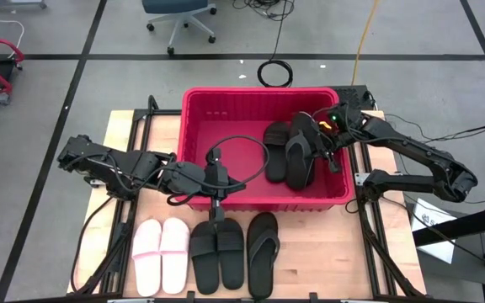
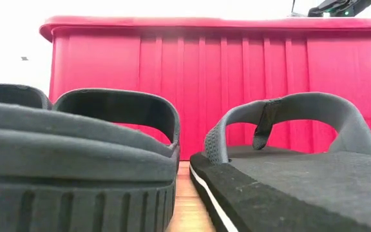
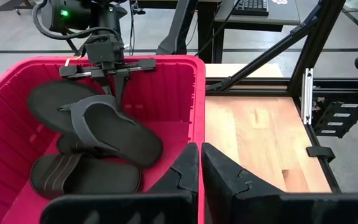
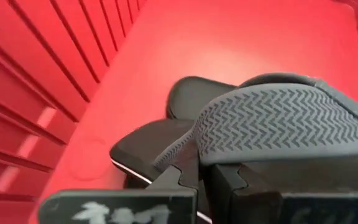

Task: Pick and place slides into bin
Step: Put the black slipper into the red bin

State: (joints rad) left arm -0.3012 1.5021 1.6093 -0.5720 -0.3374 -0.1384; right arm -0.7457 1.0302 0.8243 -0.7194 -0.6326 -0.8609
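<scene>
The red bin stands mid-table. Inside it lie two black wide-strap slides with a black thong flip-flop across them. My right gripper is inside the bin at its right side, shut on that flip-flop. My left gripper is shut and empty above the bin's near wall. On the table in front of the bin lie a pale pink pair, a black wide-strap pair and one black thong flip-flop. My right gripper pinches the flip-flop's ridged strap between its two fingers, which come from above and point down. The flip-flop is tilted, its strap end raised at the fingers and its other end resting on the black slides below.
Black frame rails run along the table's left and right sides. Bare wood lies to the right of the bin. The low view shows the near black slide, the flip-flop and the bin wall behind them.
</scene>
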